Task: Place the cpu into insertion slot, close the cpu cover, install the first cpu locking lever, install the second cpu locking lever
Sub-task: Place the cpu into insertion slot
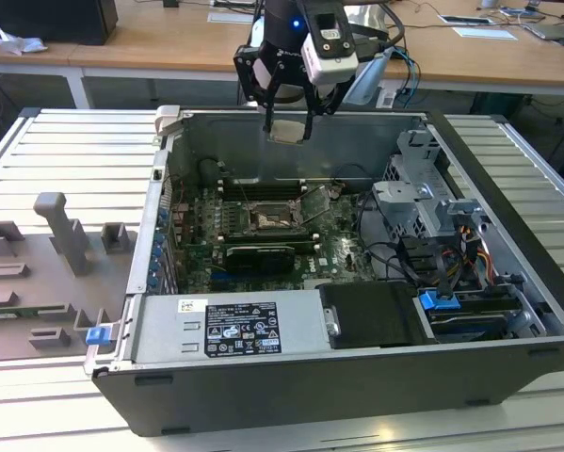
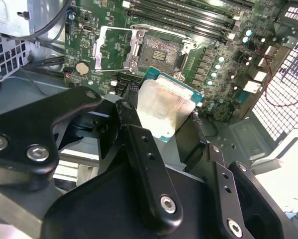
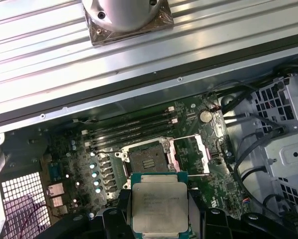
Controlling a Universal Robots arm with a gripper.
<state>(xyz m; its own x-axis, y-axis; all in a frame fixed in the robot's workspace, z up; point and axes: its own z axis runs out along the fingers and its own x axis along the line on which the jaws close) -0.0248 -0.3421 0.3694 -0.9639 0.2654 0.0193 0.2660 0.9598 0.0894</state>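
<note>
My gripper (image 1: 289,126) hangs above the open computer case, shut on the cpu (image 1: 288,131), a pale silvery square chip. In both wrist views the cpu (image 2: 164,105) (image 3: 158,206) sits between the black fingers (image 2: 133,118), held level above the motherboard. The insertion slot (image 1: 267,219) (image 2: 161,52) (image 3: 148,159) lies below it, its dark centre bare. The cpu cover (image 2: 114,47) (image 3: 192,154), a silvery frame, is swung open and stands beside the slot.
Long black memory slots (image 3: 134,130) run beside the socket. A black card (image 1: 263,255) lies just in front of it, and a metal drive cage with cables (image 1: 423,202) fills the case's right. A grey fixture plate (image 1: 46,273) sits at the exterior view's left.
</note>
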